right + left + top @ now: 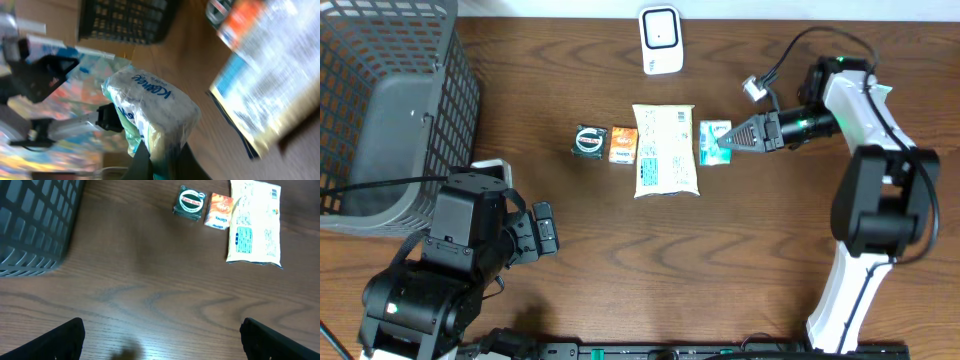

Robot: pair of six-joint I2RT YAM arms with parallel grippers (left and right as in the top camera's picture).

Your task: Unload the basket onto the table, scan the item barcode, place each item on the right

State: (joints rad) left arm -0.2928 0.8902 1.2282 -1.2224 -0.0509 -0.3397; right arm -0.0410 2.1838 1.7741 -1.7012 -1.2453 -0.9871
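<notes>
Right end effector (727, 142) is clenched on one tissue pack (712, 134); its two fingers pinch the right edge of the pack. In the right wrist view the pack fills the middle, its clear wrapper is creased and blue letters show on it. The pack is well above the table (740, 260). On the table is a row of three items. At its right end lies one large white pouch (665, 150) with printed text. Next comes one small orange packet (624, 144), touching or almost touching the pouch, and then one square green box (588, 140) at the left end.

Left end effector (162, 347) is released, its two fingers wide apart and nothing between them. It hangs over bare wood near the front left of the table, well apart from the row.

One white scanner (660, 40) stands at the far edge of the table, behind the pouch. One grey basket (390, 100) with mesh walls takes the far left corner.
</notes>
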